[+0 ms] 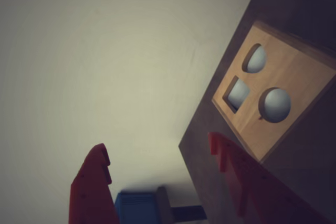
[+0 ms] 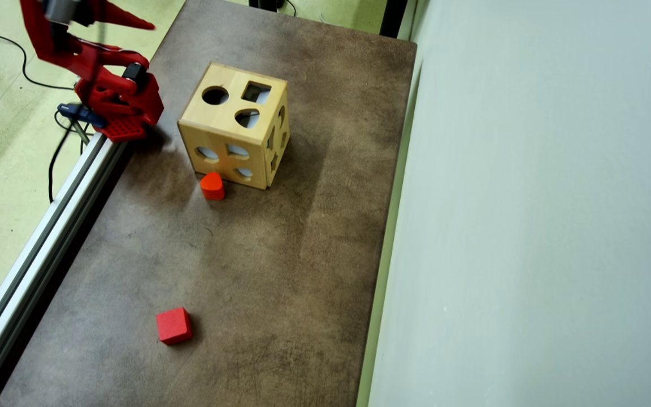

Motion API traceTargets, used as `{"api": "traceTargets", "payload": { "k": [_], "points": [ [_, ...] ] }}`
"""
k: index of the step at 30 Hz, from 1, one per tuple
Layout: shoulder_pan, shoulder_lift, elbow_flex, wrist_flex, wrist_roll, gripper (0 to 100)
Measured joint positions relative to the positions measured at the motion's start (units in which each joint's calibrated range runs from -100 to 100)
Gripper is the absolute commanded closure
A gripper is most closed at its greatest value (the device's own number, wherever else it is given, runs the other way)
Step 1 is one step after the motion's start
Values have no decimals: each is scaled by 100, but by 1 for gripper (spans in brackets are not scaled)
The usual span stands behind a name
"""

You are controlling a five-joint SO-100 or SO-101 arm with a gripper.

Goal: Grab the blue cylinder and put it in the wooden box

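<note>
Two fingers of the gripper [image 1: 157,146] stand spread, holding nothing. No blue cylinder shows in either view; it may already be inside the wooden box [image 1: 273,87], just beyond the right-hand fingertip. The blue clamp-like part [image 1: 135,205] between the finger bases is no target, so look before reaching.

The overhead view looks down on the whole table [image 2: 280,271], while the wrist view looks past the gripper [image 1: 157,171]; both show the wooden box [image 2: 229,135].
</note>
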State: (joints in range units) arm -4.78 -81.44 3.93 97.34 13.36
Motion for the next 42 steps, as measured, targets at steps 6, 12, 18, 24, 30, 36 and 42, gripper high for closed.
{"api": "traceTargets", "payload": {
  "k": [6,12,18,24,30,36,42],
  "points": [
    [0,-288,0,0,-15,70],
    [-7,-288,108,0,-376,76],
    [-7,-415,117,0,-821,84],
    [-7,-1034,307,0,-1099,84],
    [-7,-1407,1246,0,-1109,93],
    [-7,-1407,1571,0,-1109,98],
    [-7,-1407,1580,0,-1109,98]
  ]
}}
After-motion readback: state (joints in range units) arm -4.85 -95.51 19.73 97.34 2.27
